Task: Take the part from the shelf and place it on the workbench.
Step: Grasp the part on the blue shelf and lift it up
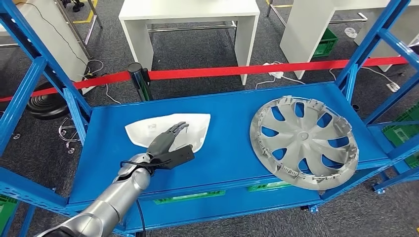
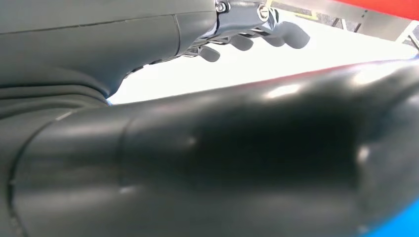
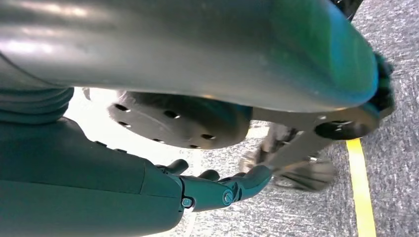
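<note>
Reaching over the blue shelf (image 1: 232, 148), your left hand (image 1: 170, 143) lies with its fingers (image 1: 177, 129) stretched forward and slightly apart, holding nothing. The fingertips rest over the white part (image 1: 197, 126), a flat, roughly triangular piece lying on the shelf surface; whether they actually touch it cannot be told from the head view. In the left wrist view the same fingers (image 2: 247, 42) show curved above the white surface, with the thick thumb across the foreground.

Behind the hand, you see the silver arm (image 1: 113, 197) running back toward the near edge of the shelf. To the right of the fingers, well apart from them, a grey wheel cover (image 1: 304, 140) lies on the same shelf, its near rim overhanging the front edge. Beyond the fingers, past the far edge of the shelf, a red barrier tape (image 1: 237, 71) runs across, with a white table (image 1: 190, 22) behind it.

Your right hand (image 3: 212, 190) appears in the right wrist view, hanging over grey carpet (image 3: 395, 148) beside a yellow floor line (image 3: 360, 187). Its fingers (image 3: 247, 180) are loosely curled with nothing in them.
</note>
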Controlling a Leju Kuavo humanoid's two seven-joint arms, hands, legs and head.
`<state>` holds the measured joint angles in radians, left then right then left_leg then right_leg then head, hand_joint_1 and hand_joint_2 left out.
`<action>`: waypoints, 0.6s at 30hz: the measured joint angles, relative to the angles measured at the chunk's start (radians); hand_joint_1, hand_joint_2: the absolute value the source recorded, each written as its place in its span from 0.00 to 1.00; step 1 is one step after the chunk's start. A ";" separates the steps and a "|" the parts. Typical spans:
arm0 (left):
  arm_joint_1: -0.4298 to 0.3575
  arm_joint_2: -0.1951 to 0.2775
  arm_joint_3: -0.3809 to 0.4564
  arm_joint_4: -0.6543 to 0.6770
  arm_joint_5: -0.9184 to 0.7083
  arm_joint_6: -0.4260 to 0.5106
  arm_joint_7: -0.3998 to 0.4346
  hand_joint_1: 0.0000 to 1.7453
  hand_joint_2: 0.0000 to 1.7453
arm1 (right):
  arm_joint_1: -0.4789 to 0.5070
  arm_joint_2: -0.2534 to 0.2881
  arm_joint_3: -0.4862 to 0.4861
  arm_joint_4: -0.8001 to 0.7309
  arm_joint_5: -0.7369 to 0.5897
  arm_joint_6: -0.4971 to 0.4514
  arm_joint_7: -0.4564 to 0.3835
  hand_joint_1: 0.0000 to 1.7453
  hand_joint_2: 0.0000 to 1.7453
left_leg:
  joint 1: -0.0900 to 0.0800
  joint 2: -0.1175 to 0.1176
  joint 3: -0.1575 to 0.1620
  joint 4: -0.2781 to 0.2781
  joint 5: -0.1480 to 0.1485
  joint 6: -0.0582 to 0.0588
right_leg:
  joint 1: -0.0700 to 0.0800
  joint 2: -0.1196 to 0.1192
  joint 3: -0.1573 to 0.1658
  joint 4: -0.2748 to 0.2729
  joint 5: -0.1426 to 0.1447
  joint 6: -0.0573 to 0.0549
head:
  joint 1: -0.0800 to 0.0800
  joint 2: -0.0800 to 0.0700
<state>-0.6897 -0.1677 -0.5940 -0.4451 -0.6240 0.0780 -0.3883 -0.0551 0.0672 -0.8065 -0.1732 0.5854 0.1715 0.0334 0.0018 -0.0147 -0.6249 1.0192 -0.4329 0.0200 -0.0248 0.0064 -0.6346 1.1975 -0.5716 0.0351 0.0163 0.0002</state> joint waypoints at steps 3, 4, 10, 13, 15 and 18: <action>-0.001 -0.006 0.000 -0.003 -0.010 0.024 0.015 0.00 0.50 | 0.000 -0.001 -0.006 0.000 -0.006 -0.003 0.001 0.00 0.00 | -0.003 -0.003 -0.003 0.026 -0.019 -0.017 | 0.002 -0.004 0.041 -0.128 0.063 -0.008 | 0.000 0.000; -0.001 -0.007 0.000 -0.004 -0.014 0.032 0.020 0.00 0.75 | -0.001 -0.001 -0.007 0.000 -0.007 -0.004 0.002 0.00 0.00 | -0.005 -0.002 -0.005 0.030 -0.021 -0.017 | 0.004 -0.002 0.045 -0.135 0.056 -0.014 | -0.001 0.000; -0.002 -0.012 0.000 -0.020 -0.031 0.091 0.031 0.00 0.00 | 0.000 -0.001 -0.016 0.000 -0.004 -0.007 0.005 0.00 0.00 | -0.008 0.000 0.002 0.022 -0.016 -0.014 | 0.006 0.002 0.050 -0.140 0.058 -0.027 | -0.002 0.000; -0.002 -0.011 0.000 -0.031 -0.044 0.141 0.034 0.00 0.00 | 0.000 -0.001 -0.017 0.000 0.000 -0.007 0.001 0.00 0.00 | -0.008 0.000 0.003 0.018 -0.014 -0.021 | 0.006 0.001 0.050 -0.140 0.057 -0.030 | -0.002 0.000; -0.001 -0.010 0.000 -0.037 -0.056 0.179 0.037 0.00 0.00 | 0.000 -0.001 -0.017 0.000 0.002 -0.008 -0.001 0.00 0.00 | -0.007 0.000 0.003 0.018 -0.014 -0.027 | 0.007 0.001 0.050 -0.140 0.057 -0.031 | -0.002 0.000; -0.001 -0.009 0.000 -0.044 -0.077 0.232 0.045 0.00 0.00 | -0.001 -0.001 -0.018 0.000 0.004 -0.008 0.000 0.00 0.00 | -0.007 0.000 0.003 0.017 -0.014 -0.031 | 0.007 0.001 0.050 -0.140 0.057 -0.031 | -0.002 0.000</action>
<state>-0.6905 -0.1763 -0.5940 -0.4895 -0.7011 0.3097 -0.3432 -0.0558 0.0664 -0.8241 -0.1732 0.5894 0.1631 0.0331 -0.0055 -0.0146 -0.6221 1.0365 -0.4468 -0.0108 -0.0180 0.0078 -0.5842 1.0575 -0.5144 0.0038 0.0146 0.0004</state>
